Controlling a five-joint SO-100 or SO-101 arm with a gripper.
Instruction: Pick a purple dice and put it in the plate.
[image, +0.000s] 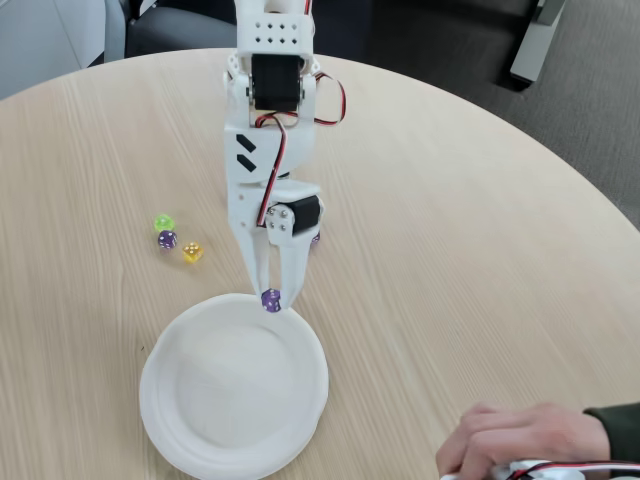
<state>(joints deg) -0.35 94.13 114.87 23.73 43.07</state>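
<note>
The white arm's jaws (272, 297) grip the tiny translucent violet dice (271, 299) right at the far rim of the round white disposable plate (200, 440). Best carry it further over the plate's middle before releasing, so it doesn't bounce onto the wooden table (450, 250).

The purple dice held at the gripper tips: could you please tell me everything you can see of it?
The purple dice is a tiny translucent violet cube with faint white pips, plastic by its look. It sits pinched between the two white fingers of the gripper, which point steeply down. In the fixed view it lies over the far rim of the white plate; whether it touches the rim cannot be told. It shares its size with the loose purple dice further left.
</note>
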